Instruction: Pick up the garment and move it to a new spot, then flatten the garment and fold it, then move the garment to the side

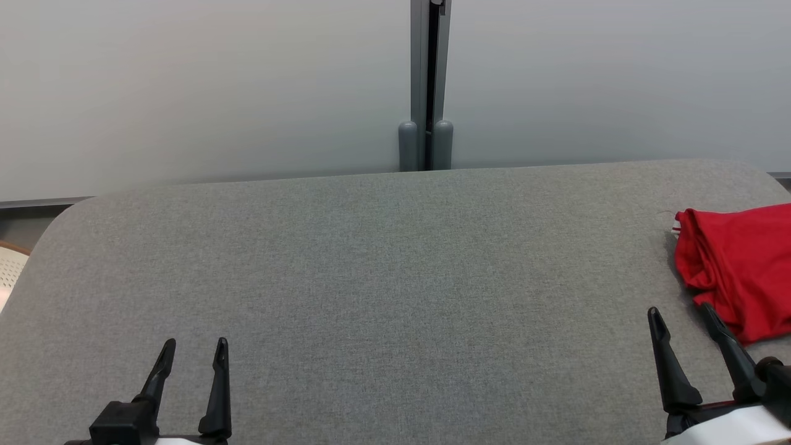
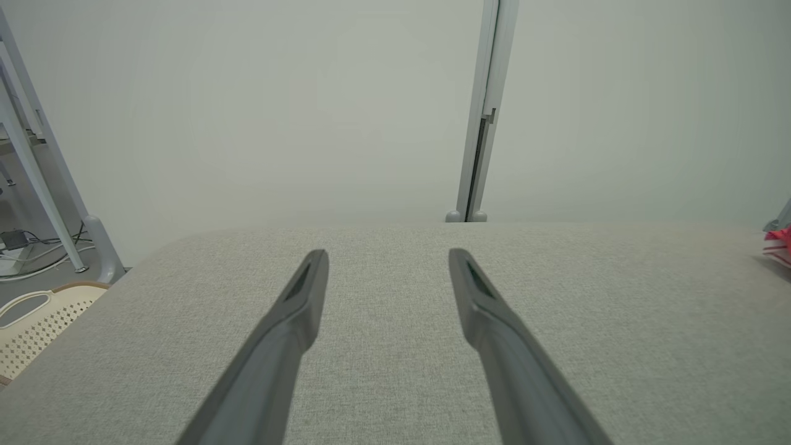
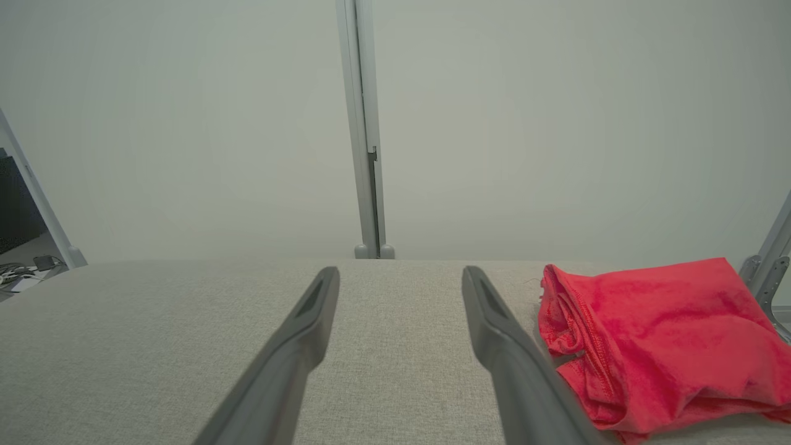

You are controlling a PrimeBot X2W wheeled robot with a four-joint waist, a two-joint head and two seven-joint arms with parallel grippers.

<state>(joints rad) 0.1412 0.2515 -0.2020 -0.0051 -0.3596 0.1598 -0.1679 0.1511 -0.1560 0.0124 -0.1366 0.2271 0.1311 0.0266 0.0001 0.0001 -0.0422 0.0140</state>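
Lying folded near the table's (image 1: 371, 278) right edge, garment (image 1: 741, 272) just beside right gripper (image 1: 680, 310); left gripper (image 1: 195, 342) well apart; both spread wide, empty

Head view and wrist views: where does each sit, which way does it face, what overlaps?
Head view: on the head, facing forward and down at the grey table; open left gripper lower left, open right gripper lower right.
Left wrist view: on the left wrist, looking along its own fingers across the table to the pale wall.
Right wrist view: on the right wrist, same heading; red garment lies right of its fingers.
Shared: all three show the grey post behind the table.
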